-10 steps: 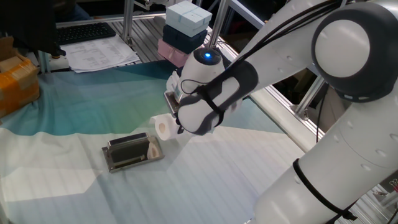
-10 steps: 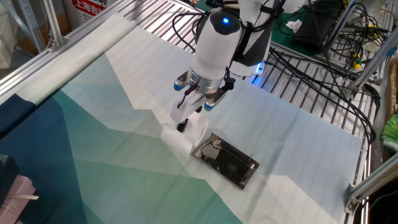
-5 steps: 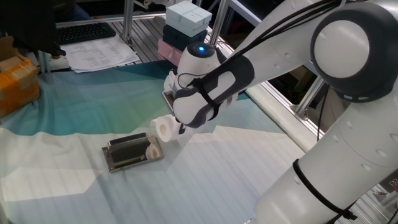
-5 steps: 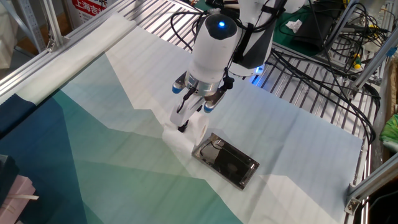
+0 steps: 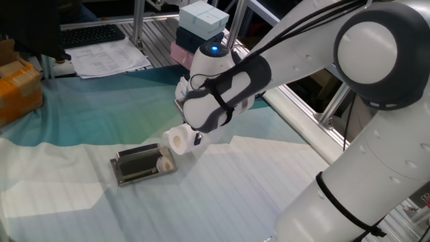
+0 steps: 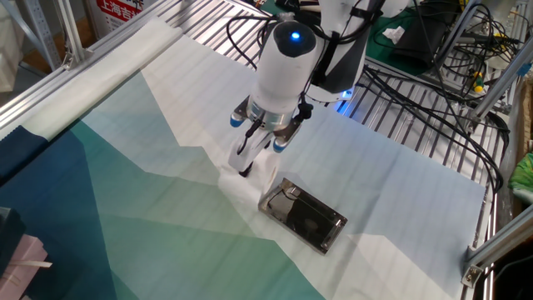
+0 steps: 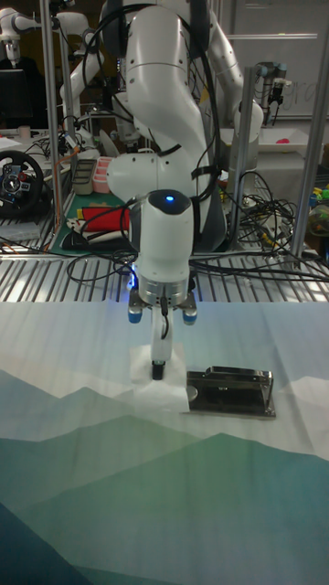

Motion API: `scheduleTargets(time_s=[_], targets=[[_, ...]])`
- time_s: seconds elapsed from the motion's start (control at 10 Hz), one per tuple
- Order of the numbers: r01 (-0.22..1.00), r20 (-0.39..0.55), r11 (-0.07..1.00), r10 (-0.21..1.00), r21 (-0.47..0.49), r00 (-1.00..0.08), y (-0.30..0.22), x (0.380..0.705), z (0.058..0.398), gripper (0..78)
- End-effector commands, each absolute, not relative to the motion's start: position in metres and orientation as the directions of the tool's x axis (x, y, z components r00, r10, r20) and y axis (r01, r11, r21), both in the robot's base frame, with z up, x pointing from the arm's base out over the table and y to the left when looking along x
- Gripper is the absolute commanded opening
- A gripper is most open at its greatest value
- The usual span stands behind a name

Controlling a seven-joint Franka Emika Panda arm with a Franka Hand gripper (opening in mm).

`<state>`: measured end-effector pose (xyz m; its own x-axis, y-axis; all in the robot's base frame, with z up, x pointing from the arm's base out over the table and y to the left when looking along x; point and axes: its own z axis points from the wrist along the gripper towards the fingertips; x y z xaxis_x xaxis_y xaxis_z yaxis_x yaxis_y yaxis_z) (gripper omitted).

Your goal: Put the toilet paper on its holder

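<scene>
The toilet paper is a white roll with its hollow core facing the camera, held just above the cloth. My gripper is shut on it, one black fingertip showing at the roll's right side. The holder, a flat silver-rimmed plate with a dark centre, lies down-left of the roll in this view. From the other side, the gripper stands over the pale roll, just up-left of the holder. In the tall view the gripper and roll are left of the holder.
Stacked boxes, papers and an orange package stand beyond the cloth. Metal frame rails border the table, and cables lie on the slatted surface behind the arm.
The wrist has shifted slightly left and turned a little, carrying the roll with it. The roll stays close beside the holder, which has not moved.
</scene>
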<state>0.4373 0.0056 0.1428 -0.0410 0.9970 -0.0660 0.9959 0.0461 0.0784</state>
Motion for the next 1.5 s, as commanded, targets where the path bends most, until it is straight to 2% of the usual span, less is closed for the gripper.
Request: scheduleTargets(time_s=[0.1, 0.3, 1.5], targets=[[0.992, -0.041, 0.099, 0.995, 0.08, -0.096, 0.006, 0.439, 0.144, 1.3], [0.991, -0.049, 0.117, 0.992, 0.068, -0.114, 0.006, 0.439, 0.144, 1.3], [0.996, -0.05, 0.053, 0.998, 0.078, -0.049, 0.017, 0.457, 0.142, 1.3]])
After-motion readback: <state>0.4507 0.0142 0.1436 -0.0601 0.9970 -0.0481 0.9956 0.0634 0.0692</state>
